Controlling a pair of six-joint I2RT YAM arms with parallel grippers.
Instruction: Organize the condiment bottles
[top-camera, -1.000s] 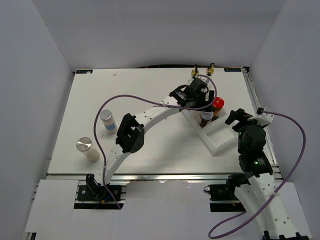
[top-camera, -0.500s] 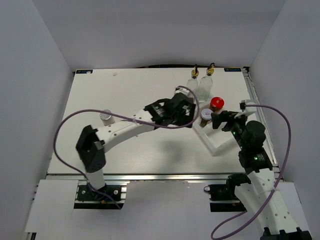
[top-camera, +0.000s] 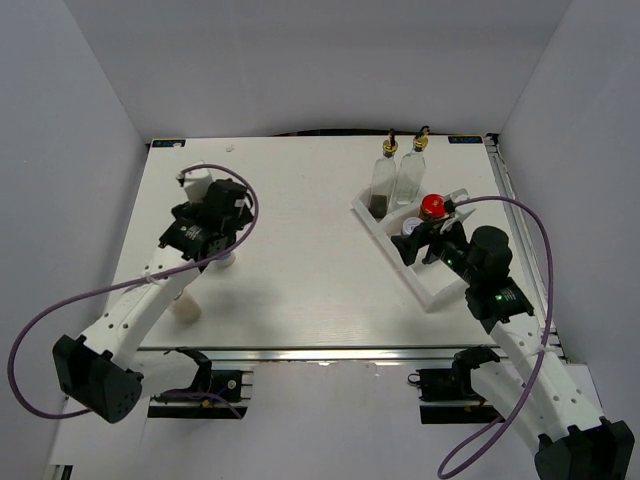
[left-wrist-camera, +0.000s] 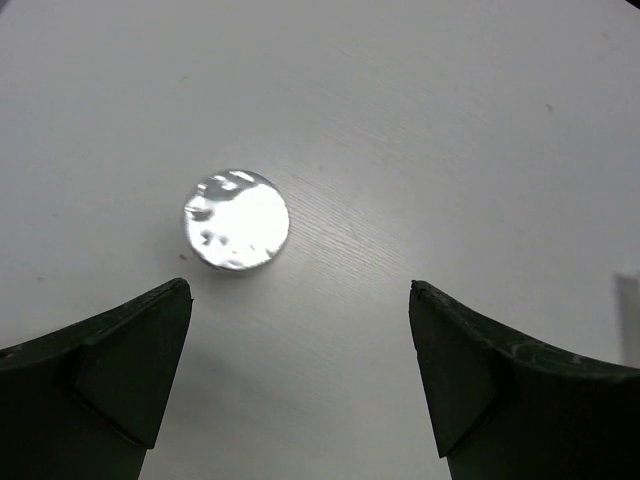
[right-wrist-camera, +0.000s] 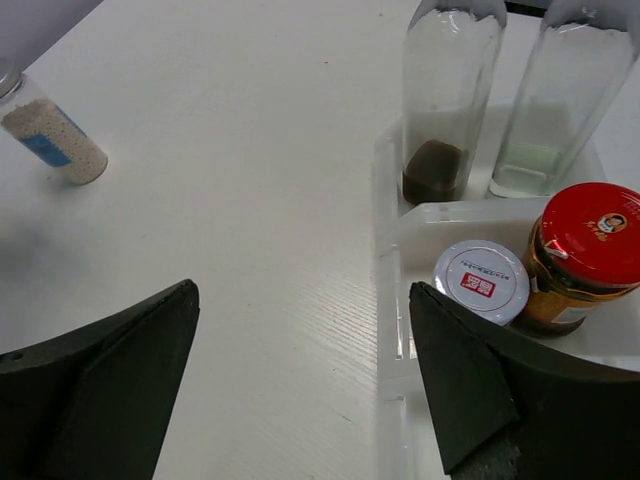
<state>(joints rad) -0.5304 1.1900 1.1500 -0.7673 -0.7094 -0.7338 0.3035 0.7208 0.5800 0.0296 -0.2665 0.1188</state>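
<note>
Two clear glass bottles (top-camera: 384, 180) (top-camera: 410, 172) with gold pourers stand in the far compartment of the white tray (top-camera: 440, 288). The red-lidded jar (top-camera: 432, 206) and a white-lidded jar (top-camera: 411, 228) stand in the middle one. All show in the right wrist view: bottles (right-wrist-camera: 448, 100) (right-wrist-camera: 565, 100), red-lidded jar (right-wrist-camera: 590, 250), white-lidded jar (right-wrist-camera: 482, 283). My right gripper (top-camera: 420, 246) (right-wrist-camera: 302, 288) is open and empty, raised by the tray's left wall. My left gripper (top-camera: 212, 222) (left-wrist-camera: 298, 288) is open and empty above a silver-lidded shaker (left-wrist-camera: 236, 220). A blue-labelled shaker (right-wrist-camera: 50, 135) stands far left.
Part of a shaker's white body (top-camera: 228, 262) and a cream container (top-camera: 186, 306) peek out from under the left arm. The tray's near compartment (top-camera: 437, 272) holds nothing. Purple cables loop off both arms. The table's front edge (top-camera: 320, 350) is close to the arm bases.
My left arm has swung from the tray across the table to the left side, over the shakers. My right gripper has moved in toward the tray's left wall.
</note>
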